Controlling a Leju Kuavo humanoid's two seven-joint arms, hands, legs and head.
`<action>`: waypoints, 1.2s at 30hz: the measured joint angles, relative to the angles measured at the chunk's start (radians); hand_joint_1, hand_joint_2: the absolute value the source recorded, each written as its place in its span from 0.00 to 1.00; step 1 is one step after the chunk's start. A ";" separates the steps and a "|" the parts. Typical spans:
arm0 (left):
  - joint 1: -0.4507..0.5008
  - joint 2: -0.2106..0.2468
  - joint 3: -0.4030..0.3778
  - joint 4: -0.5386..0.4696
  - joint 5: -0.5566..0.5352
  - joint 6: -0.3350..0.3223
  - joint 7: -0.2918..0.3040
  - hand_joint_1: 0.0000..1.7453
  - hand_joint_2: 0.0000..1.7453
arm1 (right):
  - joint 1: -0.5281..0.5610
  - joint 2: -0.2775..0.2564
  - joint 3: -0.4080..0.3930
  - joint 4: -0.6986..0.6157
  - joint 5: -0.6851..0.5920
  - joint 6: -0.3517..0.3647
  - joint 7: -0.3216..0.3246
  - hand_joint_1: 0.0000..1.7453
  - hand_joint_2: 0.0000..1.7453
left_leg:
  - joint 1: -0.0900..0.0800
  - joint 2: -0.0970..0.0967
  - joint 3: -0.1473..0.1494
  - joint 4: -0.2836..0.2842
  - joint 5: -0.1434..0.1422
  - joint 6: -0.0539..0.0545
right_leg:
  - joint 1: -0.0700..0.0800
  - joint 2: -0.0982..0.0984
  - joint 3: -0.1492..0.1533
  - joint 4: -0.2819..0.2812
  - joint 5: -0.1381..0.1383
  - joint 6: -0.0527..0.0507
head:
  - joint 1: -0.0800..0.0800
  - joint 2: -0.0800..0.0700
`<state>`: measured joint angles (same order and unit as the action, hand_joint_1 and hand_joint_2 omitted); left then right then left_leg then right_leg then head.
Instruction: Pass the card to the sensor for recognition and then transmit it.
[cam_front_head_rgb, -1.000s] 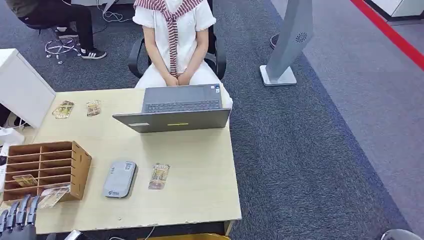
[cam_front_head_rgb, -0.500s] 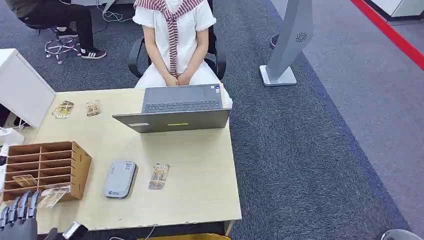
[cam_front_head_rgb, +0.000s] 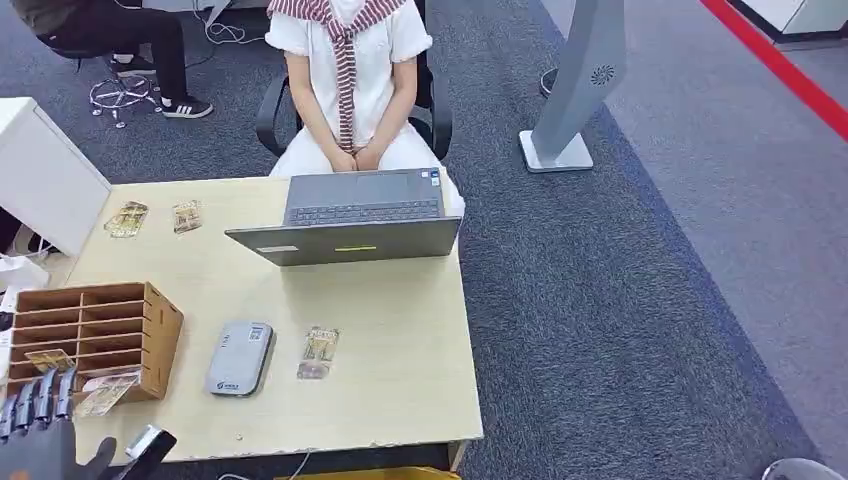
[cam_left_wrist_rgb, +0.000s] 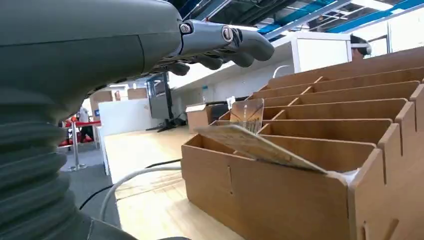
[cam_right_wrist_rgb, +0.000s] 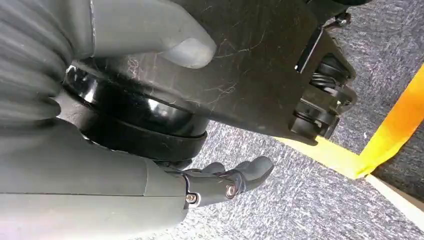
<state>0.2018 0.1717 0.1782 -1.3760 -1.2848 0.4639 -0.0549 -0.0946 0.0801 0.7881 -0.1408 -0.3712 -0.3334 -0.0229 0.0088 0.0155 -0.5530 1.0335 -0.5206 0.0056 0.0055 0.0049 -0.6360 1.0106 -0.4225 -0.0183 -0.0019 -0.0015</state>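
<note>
Left robot hand (cam_front_head_rgb: 40, 425) at lower left, fingers apart, empty — just before the wooden rack (cam_front_head_rgb: 95, 335) holding a card (cam_front_head_rgb: 100, 392), right robot hand (cam_right_wrist_rgb: 220, 182) loosely spread over carpet.

The left hand (cam_front_head_rgb: 40, 430) is cut off by the head view's lower left corner — its palm and wrist run out of frame. The wooden rack (cam_front_head_rgb: 95, 340) has its left end just inside the edge. The seated person (cam_front_head_rgb: 345, 80) is cropped above the shoulders. Print on the card (cam_front_head_rgb: 318, 352) beside the grey sensor (cam_front_head_rgb: 240, 358) is too small to read.
</note>
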 joint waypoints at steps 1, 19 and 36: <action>-0.002 0.000 0.000 0.000 0.000 -0.002 0.000 0.00 1.00 | 0.000 0.000 0.002 0.000 0.000 0.000 0.000 0.00 1.00 | 0.000 0.000 0.000 0.000 0.000 0.000 | 0.000 0.000 0.000 0.000 0.000 0.000 | 0.000 0.000; -0.020 0.002 -0.002 0.000 -0.001 -0.002 0.002 0.55 1.00 | -0.002 0.000 0.010 0.000 0.000 0.002 -0.002 0.00 1.00 | 0.000 0.000 0.000 0.000 0.000 0.000 | 0.000 0.000 0.000 0.000 0.000 0.000 | 0.000 0.000; -0.031 0.022 -0.011 0.000 0.012 0.015 0.022 1.00 1.00 | -0.002 -0.003 0.010 0.000 -0.006 0.009 -0.010 0.00 1.00 | 0.000 0.000 0.000 0.000 0.000 0.000 | 0.000 0.000 0.000 0.000 0.000 0.000 | 0.000 0.000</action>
<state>0.1707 0.1938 0.1671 -1.3760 -1.2726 0.4784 -0.0328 -0.0963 0.0774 0.7984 -0.1404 -0.3773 -0.3246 -0.0324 0.0087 0.0157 -0.5528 1.0336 -0.5206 0.0057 0.0056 0.0052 -0.6359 1.0106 -0.4225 -0.0182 -0.0015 -0.0015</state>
